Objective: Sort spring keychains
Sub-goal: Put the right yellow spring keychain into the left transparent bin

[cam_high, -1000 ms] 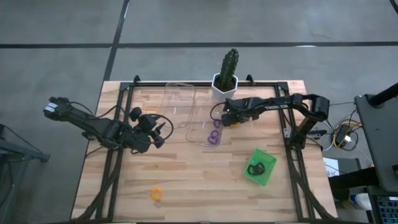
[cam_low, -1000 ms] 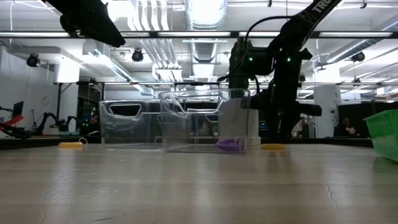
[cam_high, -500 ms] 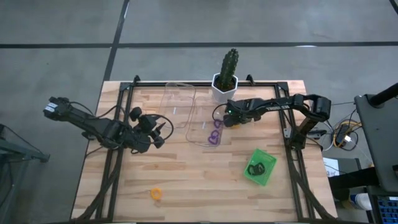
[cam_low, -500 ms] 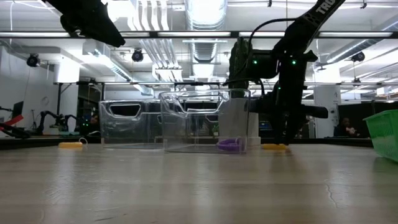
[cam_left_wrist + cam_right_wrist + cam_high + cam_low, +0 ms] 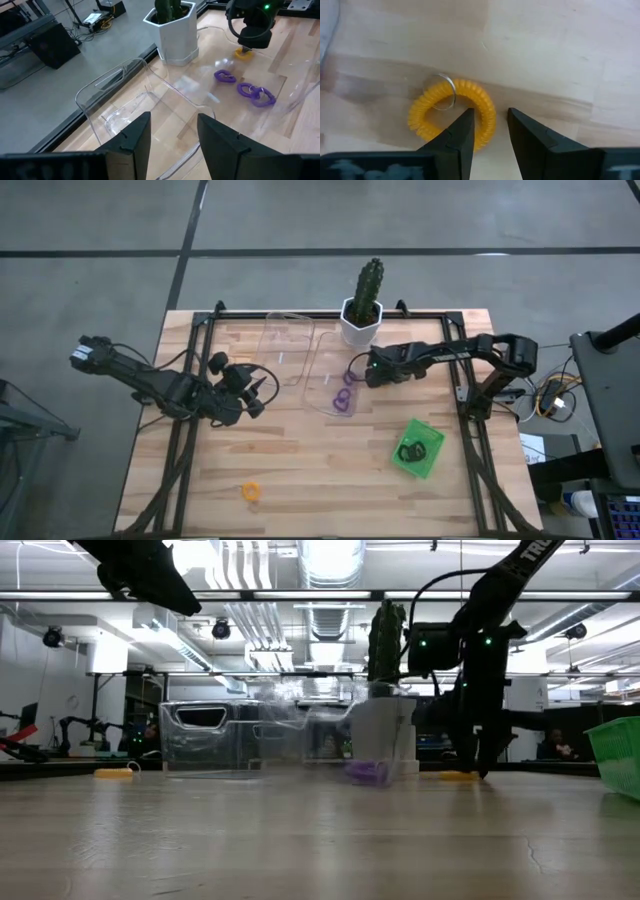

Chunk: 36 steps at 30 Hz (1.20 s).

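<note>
Swinging off the clear tray (image 5: 335, 370), the right tool (image 5: 489, 131) is now hovering partly open and empty straight over an orange keychain (image 5: 451, 114) lying flat on the surface (image 5: 300, 470); the left tool (image 5: 172, 135) is waiting, open.

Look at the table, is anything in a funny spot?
An orange keychain lies alone near the table's front edge, far from the trays. The purple keychains sit in a clear tray.
</note>
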### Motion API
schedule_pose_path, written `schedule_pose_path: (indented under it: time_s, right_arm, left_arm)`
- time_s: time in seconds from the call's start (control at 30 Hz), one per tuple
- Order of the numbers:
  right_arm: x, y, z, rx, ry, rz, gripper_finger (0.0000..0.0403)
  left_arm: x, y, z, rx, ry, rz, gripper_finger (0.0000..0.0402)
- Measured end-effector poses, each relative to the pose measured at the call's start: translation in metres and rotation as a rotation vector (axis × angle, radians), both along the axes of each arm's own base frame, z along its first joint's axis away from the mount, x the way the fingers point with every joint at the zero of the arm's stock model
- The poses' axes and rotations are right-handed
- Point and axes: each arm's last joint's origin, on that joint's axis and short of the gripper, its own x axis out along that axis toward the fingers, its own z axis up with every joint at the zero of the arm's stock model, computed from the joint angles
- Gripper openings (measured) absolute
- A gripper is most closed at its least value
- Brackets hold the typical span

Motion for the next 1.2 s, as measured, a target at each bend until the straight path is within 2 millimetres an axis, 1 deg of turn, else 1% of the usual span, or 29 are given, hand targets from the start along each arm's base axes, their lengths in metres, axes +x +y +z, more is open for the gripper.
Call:
schedule_pose_path:
  time_s: [0.17, 0.47, 0.7, 0.93, 1.1, 1.2]
  right_arm:
    - [-0.004, 0.002, 0.007, -0.009, -0.026, 0.001, 0.0114]
    - [-0.009, 0.007, 0.002, -0.002, -0.009, -0.019, 0.0114]
    - [-0.006, 0.006, 0.002, -0.028, -0.039, -0.025, 0.0114]
    - [-0.013, 0.008, -0.001, -0.001, 0.032, -0.048, 0.0113]
    - [-0.016, 0.01, -0.003, 0.016, 0.048, -0.055, 0.0103]
    - [-0.016, 0.01, -0.003, 0.023, 0.048, -0.05, 0.0088]
  left_arm:
    - [0.0, 0.0, 0.0, 0.0, 0.0, 0.0, 0.0153]
    - [0.0, 0.0, 0.0, 0.0, 0.0, 0.0, 0.0153]
    - [0.0, 0.0, 0.0, 0.0, 0.0, 0.0, 0.0153]
    - [0.0, 0.0, 0.0, -0.001, 0.0, 0.0, 0.0153]
    - [0.0, 0.0, 0.0, -0.001, -0.001, 0.0, 0.0153]
    - [0.0, 0.0, 0.0, -0.001, -0.002, 0.0, 0.0153]
